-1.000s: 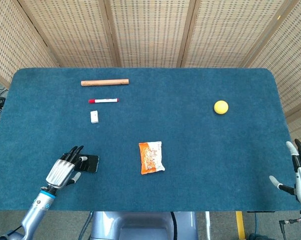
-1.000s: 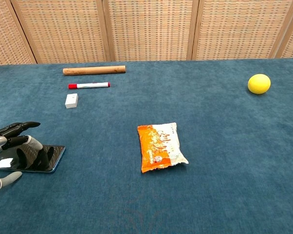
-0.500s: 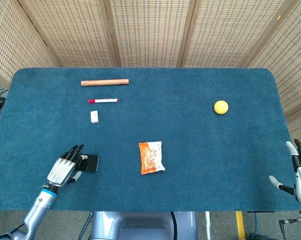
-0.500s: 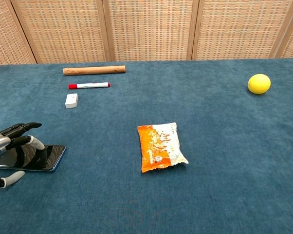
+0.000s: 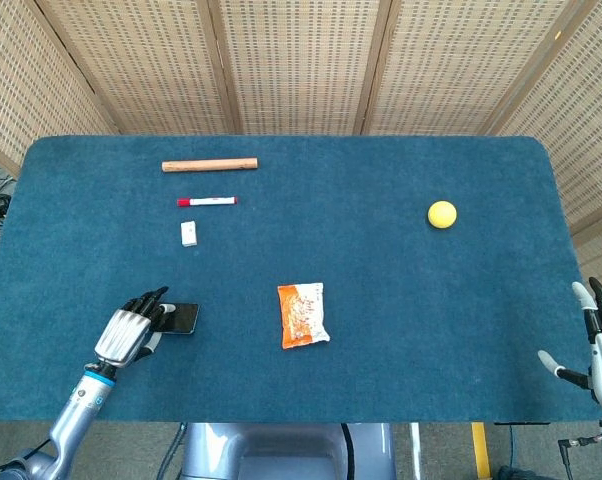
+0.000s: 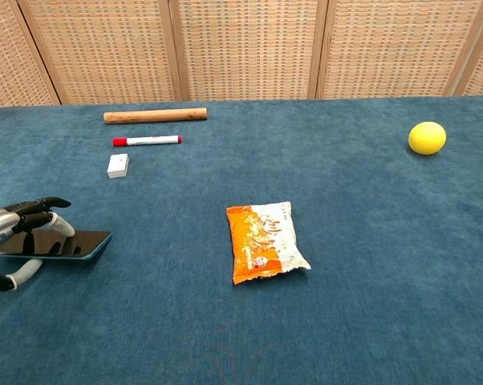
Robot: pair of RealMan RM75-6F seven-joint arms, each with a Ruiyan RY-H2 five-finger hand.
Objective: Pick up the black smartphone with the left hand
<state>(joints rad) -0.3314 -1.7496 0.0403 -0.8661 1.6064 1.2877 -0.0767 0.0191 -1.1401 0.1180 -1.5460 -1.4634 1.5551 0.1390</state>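
Observation:
The black-screened, teal-edged smartphone [image 5: 182, 318] [image 6: 75, 244] is at the front left of the blue table [image 5: 381, 280]. My left hand [image 5: 129, 331] [image 6: 15, 234] grips its left end, fingers lying over the screen and the thumb underneath. In the chest view the phone looks raised a little off the cloth and nearly level. My right hand [image 5: 598, 345] hangs open beyond the table's right front corner, holding nothing; the chest view does not show it.
An orange snack packet [image 5: 303, 314] [image 6: 266, 241] lies mid-table. At the back left are a wooden stick [image 5: 209, 164], a red-capped marker [image 5: 207, 201] and a small white eraser [image 5: 188, 234]. A yellow ball [image 5: 442, 214] sits at the right.
My left hand has closed around the phone's left end and lifted it slightly; the phone has shifted a little away from the front edge. The right hand has not moved.

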